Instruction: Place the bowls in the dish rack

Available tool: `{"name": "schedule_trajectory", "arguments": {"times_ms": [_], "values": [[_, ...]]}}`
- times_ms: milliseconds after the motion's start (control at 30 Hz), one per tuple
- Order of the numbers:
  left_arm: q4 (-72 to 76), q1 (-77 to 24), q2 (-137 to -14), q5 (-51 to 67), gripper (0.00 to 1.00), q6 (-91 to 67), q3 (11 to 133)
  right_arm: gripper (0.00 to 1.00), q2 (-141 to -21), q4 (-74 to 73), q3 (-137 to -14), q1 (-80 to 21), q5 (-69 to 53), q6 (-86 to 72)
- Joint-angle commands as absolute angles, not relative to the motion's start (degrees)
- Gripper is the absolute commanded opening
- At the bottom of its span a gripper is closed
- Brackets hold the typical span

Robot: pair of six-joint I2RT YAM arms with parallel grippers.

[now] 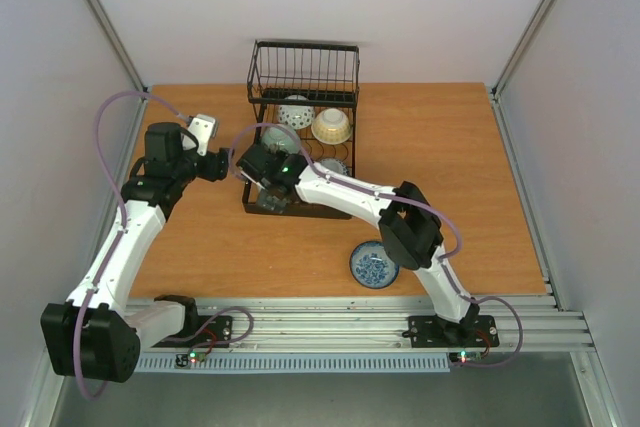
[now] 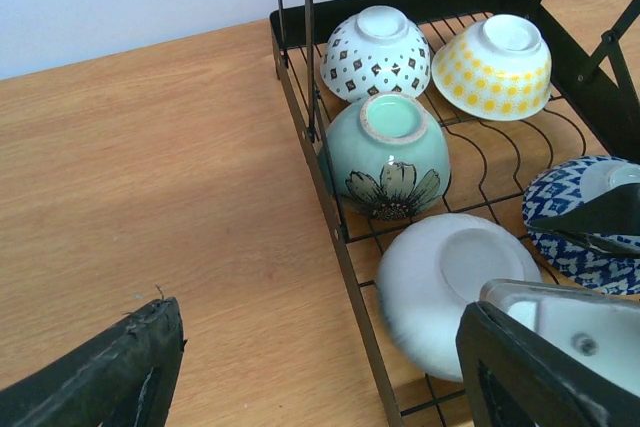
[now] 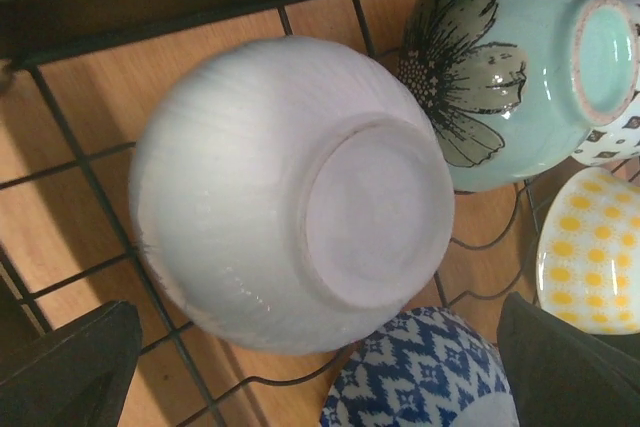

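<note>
Your right gripper [image 1: 268, 197] hangs jaws apart, holding nothing, over the upturned white bowl [image 3: 290, 192] at the dish rack's [image 1: 303, 72] near end. At five o'clock from it in the top view sits the blue-patterned bowl [image 1: 374, 265] — loose on the table [image 1: 450, 147], nearer this arm.

Left fingers [image 2: 100, 377] and right fingers [image 3: 70, 367] are both spread wide apart.

Bright, even light covered the desk [image 1: 450, 167]; shadows were soft. Small glints marked the green bowl [image 3: 500, 67]. The left tool [image 2: 325, 347] had clearly visible fingers [image 2: 100, 377].
</note>
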State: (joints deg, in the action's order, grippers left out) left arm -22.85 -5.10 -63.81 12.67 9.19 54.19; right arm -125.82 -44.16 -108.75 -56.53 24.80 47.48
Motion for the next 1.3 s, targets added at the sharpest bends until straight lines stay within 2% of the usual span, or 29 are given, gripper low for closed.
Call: {"name": "schedule_trajectory", "arguments": {"times_ms": [0,200,467,933,1267], "values": [[-20.87,-5.19,-63.57,13.56,0.76,8.97,53.61,0.99,-119.76,-42.7,-108.85,-57.22,21.79,44.41],[-21.34,-5.18,-63.63,14.83,0.76,9.05,53.78,0.98,-106.55,-38.27,-98.98,-57.16,20.67,34.44],[-22.07,-5.14,-63.71,16.63,0.76,8.98,54.1,0.87,-88.33,-44.74,-84.39,-56.28,22.04,12.41],[-24.31,-5.13,-65.3,20.99,0.76,9.3,55.28,0.76,-62.24,-49.96,-48.43,-55.37,22.46,-18.3],[-24.53,-5.19,-67.09,22.47,0.76,9.14,55.63,0.66,-55.84,-49.41,-36.33,-55.54,19.43,-28.75]]}}
